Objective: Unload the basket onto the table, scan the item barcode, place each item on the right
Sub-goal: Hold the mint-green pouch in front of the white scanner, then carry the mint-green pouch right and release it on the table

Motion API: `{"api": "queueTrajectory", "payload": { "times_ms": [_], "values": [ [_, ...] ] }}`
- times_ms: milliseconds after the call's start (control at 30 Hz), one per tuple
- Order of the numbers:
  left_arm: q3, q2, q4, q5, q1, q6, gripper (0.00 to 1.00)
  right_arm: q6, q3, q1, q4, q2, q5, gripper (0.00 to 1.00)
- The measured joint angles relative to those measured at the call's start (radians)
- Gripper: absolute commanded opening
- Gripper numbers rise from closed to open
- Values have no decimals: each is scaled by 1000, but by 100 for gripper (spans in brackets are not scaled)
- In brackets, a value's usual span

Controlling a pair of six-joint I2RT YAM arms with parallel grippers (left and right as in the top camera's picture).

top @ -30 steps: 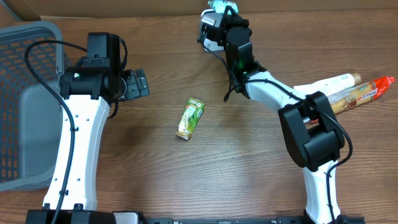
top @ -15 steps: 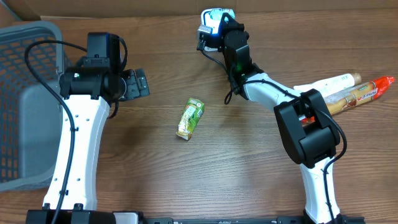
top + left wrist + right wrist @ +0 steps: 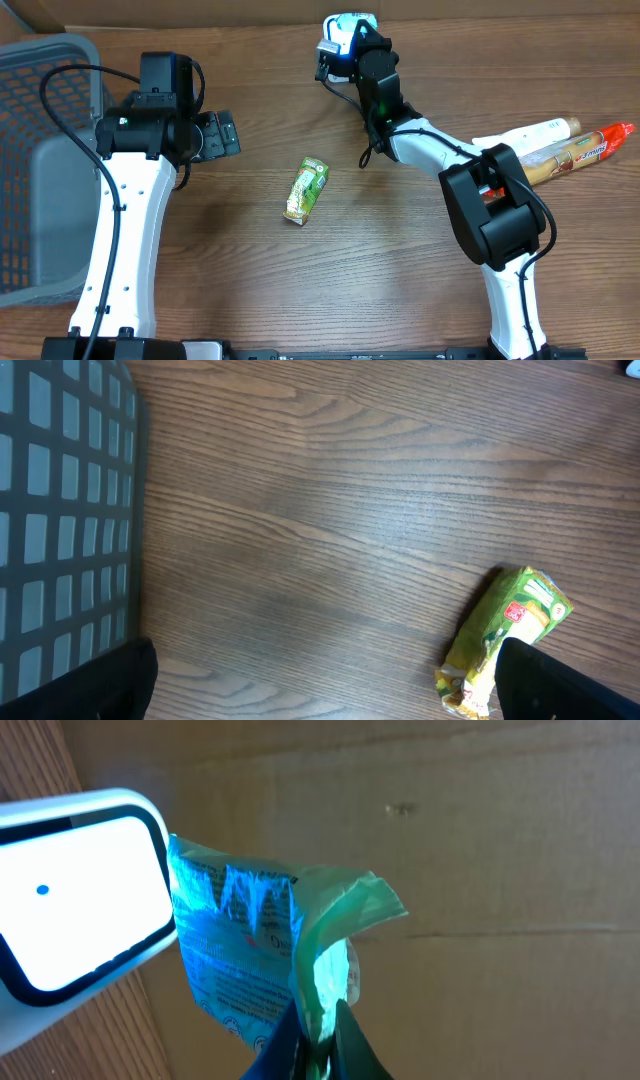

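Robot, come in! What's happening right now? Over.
Right jaws shut on blue packet, beside scanner. Left jaws open, empty. Nothing in the way.

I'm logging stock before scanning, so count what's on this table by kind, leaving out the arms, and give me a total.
Soft packets: 2, a green packet and a blue-green packet pinched in the right fingers
Long packs: 2, a white long pack and an orange-red long pack
Grey basket: 1
White scanner: 1
Total: 6
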Motion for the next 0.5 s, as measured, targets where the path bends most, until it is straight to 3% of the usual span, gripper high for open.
{"api": "queueTrajectory", "payload": {
  "times_ms": [267, 367, 500],
  "values": [
    [0, 0, 0, 0, 0, 0, 100, 87, 0, 40, -71, -72, 97, 4],
    [0, 0, -1, 0, 0, 0, 99, 176, 0, 55, -217, -178, 194, 4],
    [0, 0, 0, 0, 0, 0, 100, 367, 6, 58, -537, -328, 305, 4]
  ]
}}
